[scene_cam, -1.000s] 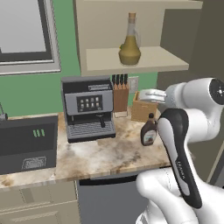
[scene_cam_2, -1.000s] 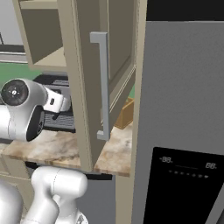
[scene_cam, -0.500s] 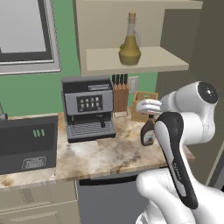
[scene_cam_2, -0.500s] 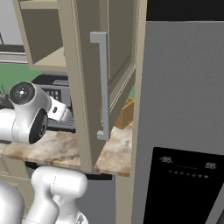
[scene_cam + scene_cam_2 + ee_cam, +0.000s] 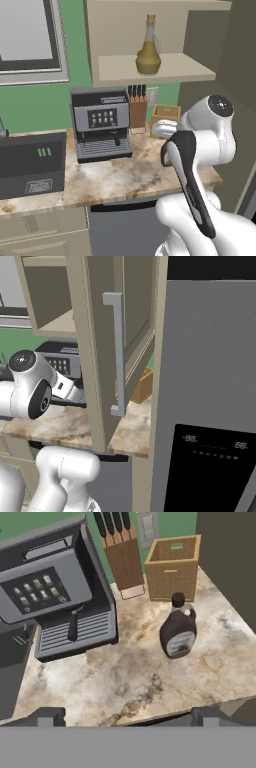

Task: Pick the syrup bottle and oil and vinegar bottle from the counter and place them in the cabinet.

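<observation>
Cabinet [image 5: 155, 70] overhead already carries the oil and vinegar bottle [image 5: 148, 47] on its shelf, so from where I stand the worry is all about the syrup bottle [image 5: 178, 628] left down on the counter [image 5: 130, 682]. The gripper [image 5: 128, 716] hangs above the stone with its jaws spread wide and nothing between them; the bottle stands upright ahead of the jaws and off to one side, well apart from both tips. If the hand drops straight down it would close on bare counter, I reckon. Coming in crooked, one finger could catch the bottle's narrow waist and tip it over toward the wicker basket [image 5: 173, 565] just beyond, or shove it against the knife block [image 5: 122, 558] next to that. The espresso machine [image 5: 55, 592] crowds the other side of the jaws, so a wide swing that way risks a knock.
</observation>
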{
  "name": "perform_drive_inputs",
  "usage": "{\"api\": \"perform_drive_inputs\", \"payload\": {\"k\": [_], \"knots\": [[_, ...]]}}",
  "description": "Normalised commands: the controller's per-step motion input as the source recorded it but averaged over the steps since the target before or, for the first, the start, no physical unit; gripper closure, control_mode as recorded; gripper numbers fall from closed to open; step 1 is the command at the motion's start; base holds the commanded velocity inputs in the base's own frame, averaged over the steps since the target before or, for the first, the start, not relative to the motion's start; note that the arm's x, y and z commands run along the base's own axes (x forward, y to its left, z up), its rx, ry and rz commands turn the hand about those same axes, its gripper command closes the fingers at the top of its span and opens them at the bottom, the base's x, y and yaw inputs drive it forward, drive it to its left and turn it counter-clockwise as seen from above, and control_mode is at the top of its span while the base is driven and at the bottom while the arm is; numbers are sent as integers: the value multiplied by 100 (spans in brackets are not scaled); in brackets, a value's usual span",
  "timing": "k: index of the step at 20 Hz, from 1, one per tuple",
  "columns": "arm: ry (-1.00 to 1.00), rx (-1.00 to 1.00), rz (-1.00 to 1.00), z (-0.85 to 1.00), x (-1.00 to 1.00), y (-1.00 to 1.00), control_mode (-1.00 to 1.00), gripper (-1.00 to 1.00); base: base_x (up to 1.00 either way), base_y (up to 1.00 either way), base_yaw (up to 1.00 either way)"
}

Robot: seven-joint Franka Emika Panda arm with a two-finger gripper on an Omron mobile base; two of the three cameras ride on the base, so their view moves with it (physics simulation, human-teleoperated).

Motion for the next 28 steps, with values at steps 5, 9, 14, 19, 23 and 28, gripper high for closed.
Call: {"api": "perform_drive_inputs", "payload": {"k": [5, 9, 14, 19, 23, 28], "knots": [[7, -5, -10, -17, 6, 0, -100, -100, 0, 0, 0], [5, -2, -10, -21, 3, 0, -100, -100, 0, 0, 0], [6, 0, -10, -21, 4, 0, -100, -100, 0, 0, 0], [5, -1, -10, -14, 8, 0, -100, -100, 0, 0, 0], [5, -3, -10, -6, 18, 0, -100, -100, 0, 0, 0], [7, 0, -10, -5, 36, -2, -100, -100, 0, 0, 0]]}}
